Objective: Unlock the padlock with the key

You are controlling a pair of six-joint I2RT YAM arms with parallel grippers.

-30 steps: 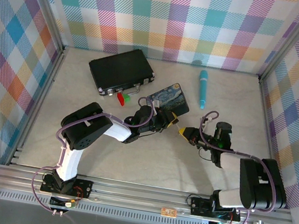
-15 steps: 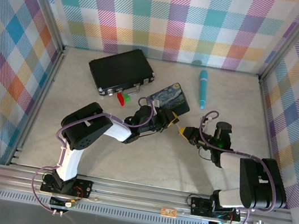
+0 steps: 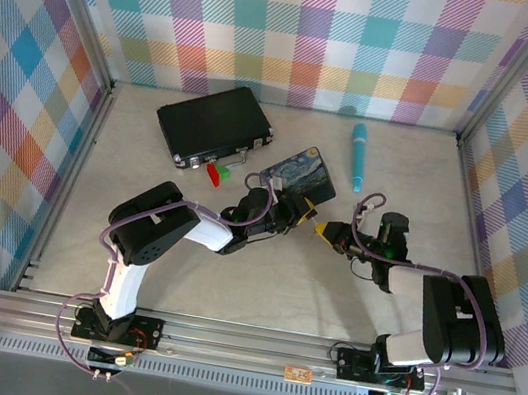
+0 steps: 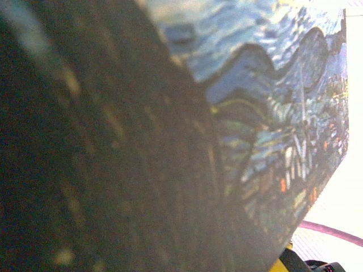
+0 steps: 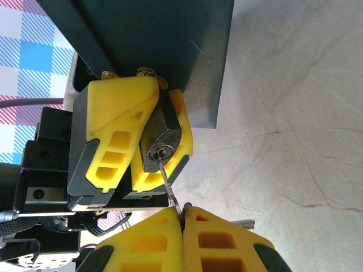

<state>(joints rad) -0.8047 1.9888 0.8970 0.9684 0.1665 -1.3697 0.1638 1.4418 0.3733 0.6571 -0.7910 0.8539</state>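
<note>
Silvery key (image 5: 168, 180), pinched in right pincer (image 5: 182, 211), seemingly meets the padlock (image 5: 161, 148) the left pincer (image 5: 152, 140) clamps

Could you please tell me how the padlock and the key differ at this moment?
The padlock is a chunky dark-grey block; the key is a thin silvery sliver. The padlock is clamped by the left gripper; the key is pinched by the right gripper. Shared: both are metal and both are gripped, and the key's tip meets the padlock's keyhole.

The padlock (image 5: 163, 144) sat within the left pincer (image 5: 153, 148); the key (image 5: 168, 181), in the right pincer (image 5: 182, 226), touched its keyway. The tin (image 3: 297, 171) lay just behind.
</note>
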